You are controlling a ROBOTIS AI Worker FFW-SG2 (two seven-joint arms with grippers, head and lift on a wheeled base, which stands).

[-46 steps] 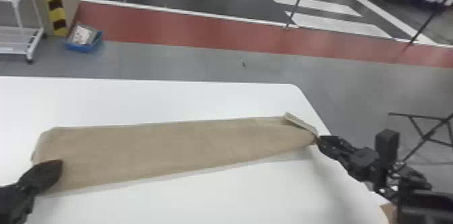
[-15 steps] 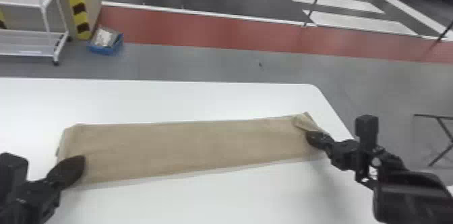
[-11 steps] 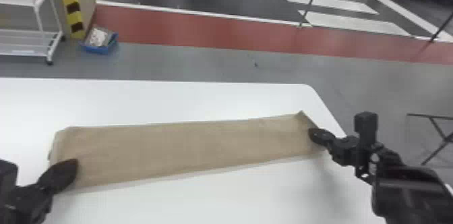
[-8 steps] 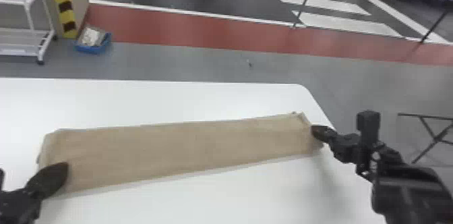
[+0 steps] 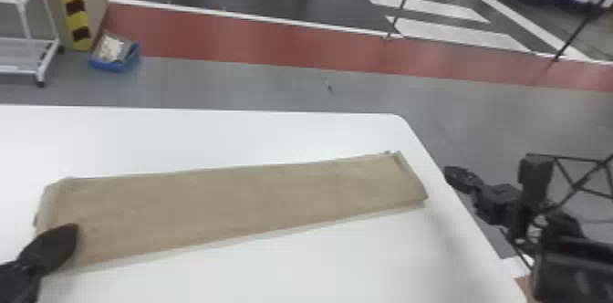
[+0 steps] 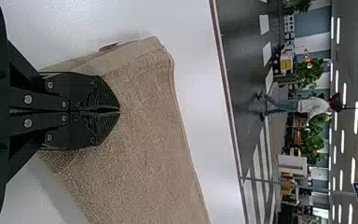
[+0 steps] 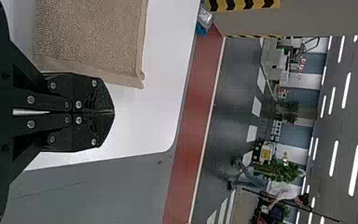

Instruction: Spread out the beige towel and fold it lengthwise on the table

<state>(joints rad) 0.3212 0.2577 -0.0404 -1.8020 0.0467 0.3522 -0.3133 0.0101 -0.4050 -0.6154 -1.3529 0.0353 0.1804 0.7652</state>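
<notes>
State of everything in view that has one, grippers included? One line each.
Beige towel: narrow strip laid along the table, layered at its left end.
Left gripper: shut, at the towel's left end; pinch unclear.
Right gripper: shut, off the towel's right end.
Table: bearing the towel.
Blue bin: on the floor, with contents.
White cart: upright on the floor.

A: Light?
B: Bright; ceiling strips [image 6: 356, 117] glare white, both wrist views.
A: Shadows?
B: Soft grey, on white table [image 5: 273, 142] near its right edge. Pale sheen, grey floor [image 5: 538, 115].
</notes>
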